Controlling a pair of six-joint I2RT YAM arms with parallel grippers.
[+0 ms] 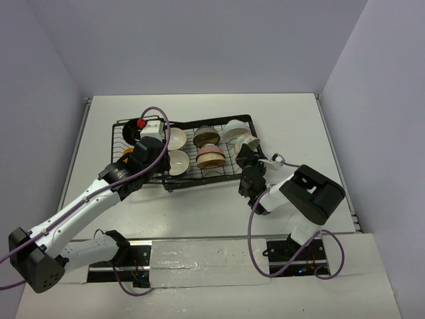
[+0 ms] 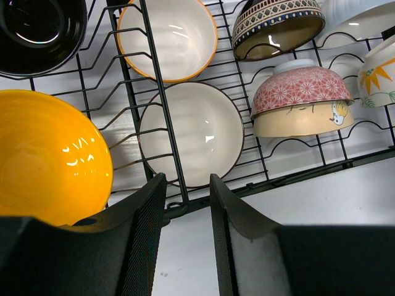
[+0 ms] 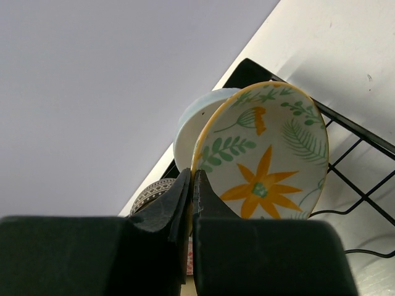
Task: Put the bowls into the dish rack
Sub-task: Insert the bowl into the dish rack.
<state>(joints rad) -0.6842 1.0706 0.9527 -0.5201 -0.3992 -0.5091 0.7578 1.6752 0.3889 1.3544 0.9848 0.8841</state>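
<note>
The black wire dish rack (image 1: 199, 178) holds several bowls: black (image 2: 37, 31), orange-yellow (image 2: 49, 154), two white (image 2: 197, 132), patterned brown (image 2: 278, 24) and pink (image 2: 299, 102). My right gripper (image 3: 192, 179) is shut on the rim of a cream bowl with a floral print (image 3: 265, 160). It holds that bowl on edge over the rack's right end (image 1: 249, 141), just in front of a white bowl (image 3: 191, 120). My left gripper (image 2: 185, 185) is open and points down at the rack's front rail (image 2: 296, 174). A divider wire ends between its fingertips, and they hold nothing.
The rack sits mid-table, with bare white tabletop (image 1: 212, 206) between it and the arm bases. Grey walls close in the table at the back and both sides. A purple cable (image 1: 255, 229) loops beside the right arm.
</note>
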